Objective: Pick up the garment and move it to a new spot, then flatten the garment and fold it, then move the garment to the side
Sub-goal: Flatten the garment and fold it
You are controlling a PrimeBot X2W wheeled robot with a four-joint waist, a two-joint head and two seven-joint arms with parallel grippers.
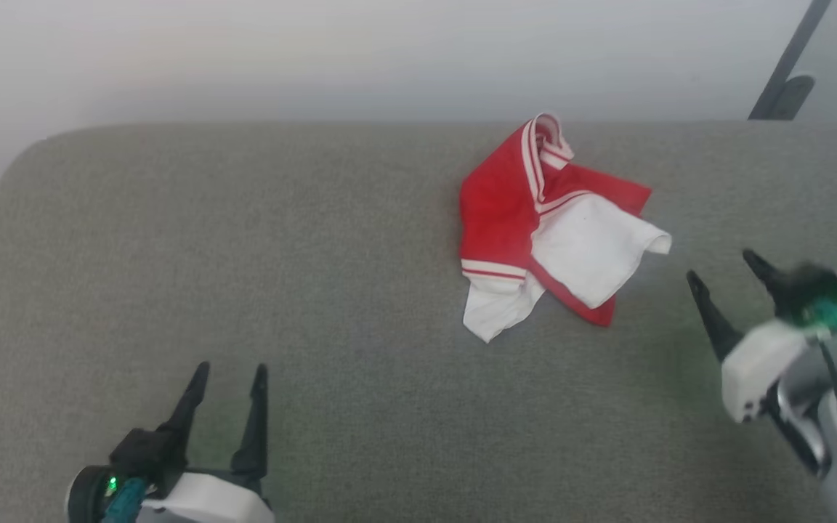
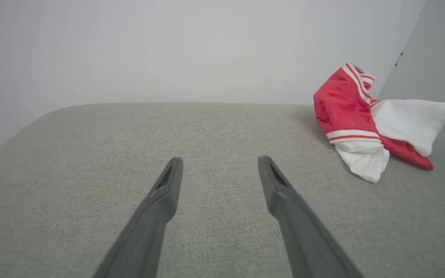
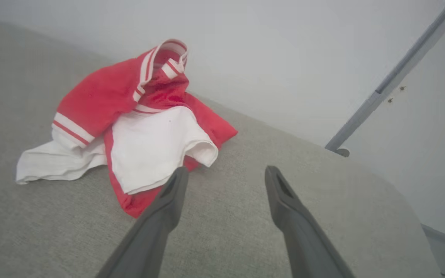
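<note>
The garment (image 1: 549, 225) lies crumpled on the grey cushioned surface (image 1: 244, 254), right of centre and towards the back. It is bright red with white end sections and striped bands, and its collar end stands up. My right gripper (image 1: 722, 267) hovers just to the garment's right, open, fingers pointing up and left, nothing between them. In the right wrist view the garment (image 3: 137, 127) sits just ahead and left of the right gripper (image 3: 226, 175). My left gripper (image 1: 231, 374) hovers open at the lower left, far from the cloth. The left wrist view has the garment (image 2: 369, 119) at the far right, beyond the open left gripper (image 2: 218, 162).
A pale wall (image 1: 317, 58) rises behind the surface's rounded back edge. A dark slanted bar (image 1: 789, 65) stands at the upper right, beyond the back edge. Bare grey fabric spreads to the left and front of the garment.
</note>
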